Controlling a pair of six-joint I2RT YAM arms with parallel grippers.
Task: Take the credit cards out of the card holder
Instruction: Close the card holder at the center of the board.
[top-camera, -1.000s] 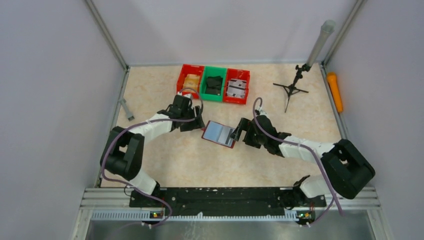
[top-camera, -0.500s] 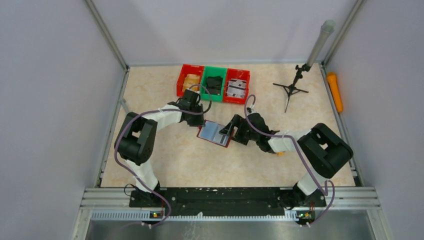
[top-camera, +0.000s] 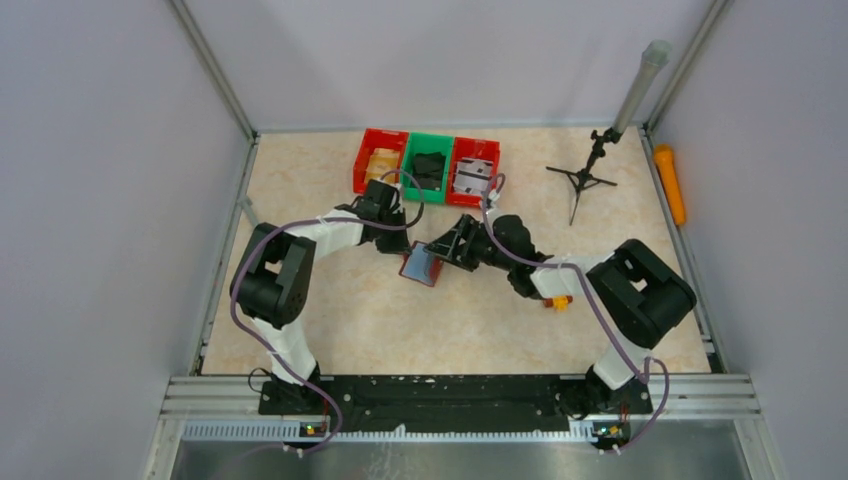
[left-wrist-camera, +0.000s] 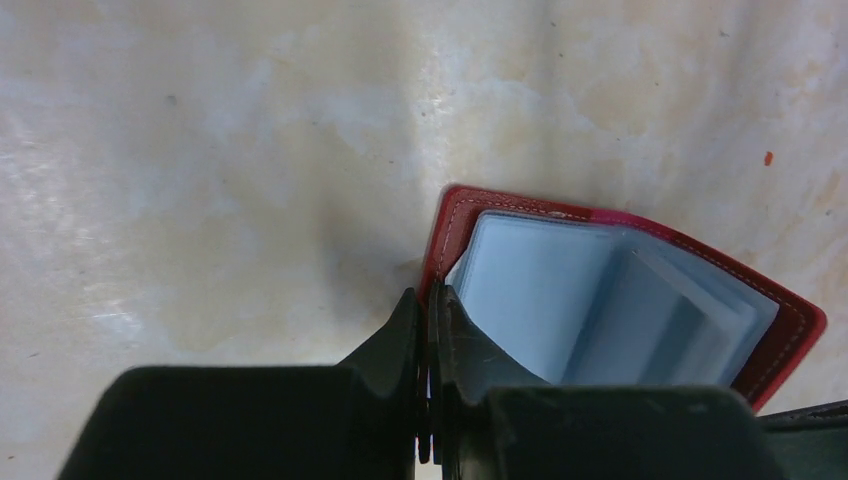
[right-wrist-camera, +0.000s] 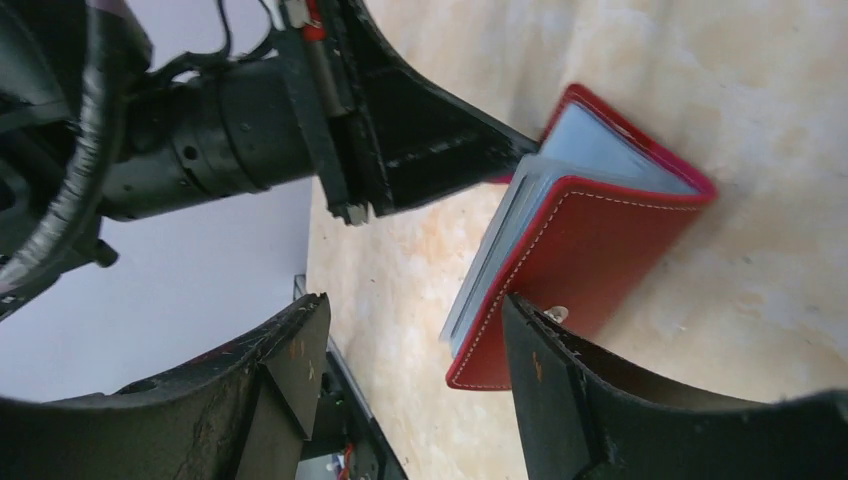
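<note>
The maroon card holder (top-camera: 422, 265) lies mid-table, half folded, with silvery-blue sleeves (left-wrist-camera: 560, 300) fanned inside. I cannot tell separate credit cards from the sleeves. My left gripper (left-wrist-camera: 430, 300) is shut on the near edge of the holder's lower cover. My right gripper (right-wrist-camera: 410, 350) is open; its right finger (right-wrist-camera: 545, 370) rests against the outside of the raised cover (right-wrist-camera: 600, 250), just by the clasp dot (right-wrist-camera: 557, 313), and nothing sits between the jaws. From above, the left gripper (top-camera: 408, 250) and right gripper (top-camera: 447, 245) meet over the holder.
Two red bins (top-camera: 381, 160) (top-camera: 474, 172) flank a green bin (top-camera: 428, 168) at the back. A black tripod (top-camera: 583, 180) stands back right, and an orange cylinder (top-camera: 670, 184) lies along the right wall. A small orange piece (top-camera: 558, 302) sits under the right arm.
The left gripper has shut on the holder's cover edge. The right gripper moved left and tipped the far cover up, folding the open holder halfway; its jaws have narrowed.
</note>
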